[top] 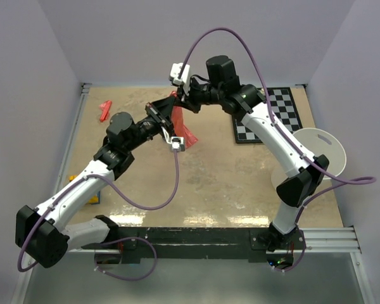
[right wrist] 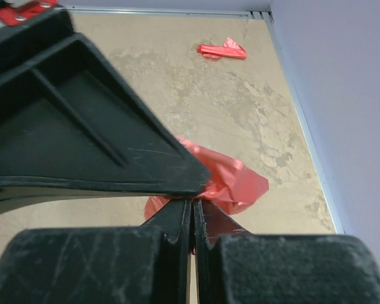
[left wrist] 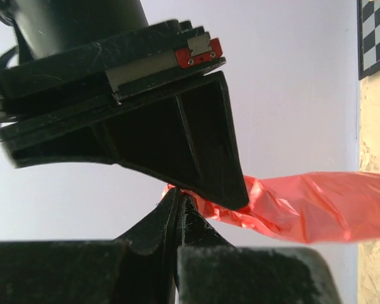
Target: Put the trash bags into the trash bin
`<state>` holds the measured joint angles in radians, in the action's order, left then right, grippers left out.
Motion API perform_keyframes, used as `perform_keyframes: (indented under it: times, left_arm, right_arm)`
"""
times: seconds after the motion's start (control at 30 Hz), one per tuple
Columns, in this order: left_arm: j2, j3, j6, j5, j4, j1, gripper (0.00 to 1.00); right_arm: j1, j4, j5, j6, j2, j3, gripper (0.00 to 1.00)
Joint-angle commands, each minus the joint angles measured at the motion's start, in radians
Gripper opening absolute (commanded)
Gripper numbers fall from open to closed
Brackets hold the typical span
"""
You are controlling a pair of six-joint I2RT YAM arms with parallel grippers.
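Observation:
A crinkly red-pink trash bag [top: 182, 126] hangs above the table's far middle, pinched at its top by both grippers. My left gripper [top: 168, 115] is shut on its edge; in the left wrist view the fingertips [left wrist: 180, 197] clamp the film, and the trash bag [left wrist: 316, 206] trails off to the right. My right gripper [top: 180, 101] is shut on the same bunched top. In the right wrist view the right gripper [right wrist: 193, 202] has the trash bag [right wrist: 231, 180] drooping beyond it. The white trash bin [top: 320, 152] stands at the right edge, partly behind the right arm, well apart from the bag.
A second red trash bag, folded up, lies at the far left of the table; it shows as the folded red bag [right wrist: 221, 50] in the right wrist view. A checkerboard [top: 269, 114] lies at the far right beside the bin. A small yellow object [top: 95, 198] sits near the left arm.

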<state>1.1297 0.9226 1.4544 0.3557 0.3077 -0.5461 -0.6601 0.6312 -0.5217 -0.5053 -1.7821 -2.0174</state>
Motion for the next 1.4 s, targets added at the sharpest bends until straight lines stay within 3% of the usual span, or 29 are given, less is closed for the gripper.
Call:
perform_keyframes:
  times: [0.0, 0.13, 0.23, 0.37, 0.5, 0.63, 0.8, 0.97, 1.23, 1.37]
  left_arm:
    - [0.054, 0.078, 0.034, -0.014, -0.068, 0.009, 0.0]
    - [0.01, 0.045, 0.035, 0.038, -0.108, 0.005, 0.0]
    - [-0.024, 0.041, 0.027, 0.058, -0.042, -0.02, 0.0]
    - [0.033, 0.116, 0.021, 0.022, -0.021, -0.02, 0.0]
    - [0.082, 0.133, 0.037, -0.023, -0.062, -0.003, 0.0]
    - [0.026, 0.061, 0.043, 0.026, -0.098, -0.003, 0.0]
    - [-0.007, 0.085, 0.028, 0.065, -0.053, -0.021, 0.0]
    - [0.054, 0.137, 0.012, 0.026, 0.001, -0.023, 0.0]
    - [0.059, 0.075, 0.041, -0.078, -0.13, -0.021, 0.0]
    - [0.025, 0.073, 0.032, -0.046, -0.096, -0.032, 0.0]
  right_arm:
    - [-0.032, -0.054, -0.084, 0.059, 0.055, -0.056, 0.0]
    - [0.0, -0.087, -0.015, 0.068, 0.03, -0.089, 0.0]
    - [0.016, -0.079, 0.003, 0.057, 0.006, -0.049, 0.0]
    - [-0.038, -0.073, -0.023, 0.047, 0.047, 0.04, 0.0]
    - [-0.067, -0.093, -0.049, 0.097, 0.076, -0.022, 0.0]
    - [0.003, -0.093, 0.006, 0.088, 0.027, -0.112, 0.0]
    - [0.021, -0.105, 0.006, 0.088, 0.032, -0.017, 0.0]
    - [-0.044, -0.093, -0.023, 0.088, 0.075, 0.037, 0.0]
    - [0.0, -0.093, -0.052, 0.134, 0.036, -0.142, 0.0]
    - [0.011, -0.105, -0.006, 0.119, 0.038, -0.061, 0.0]
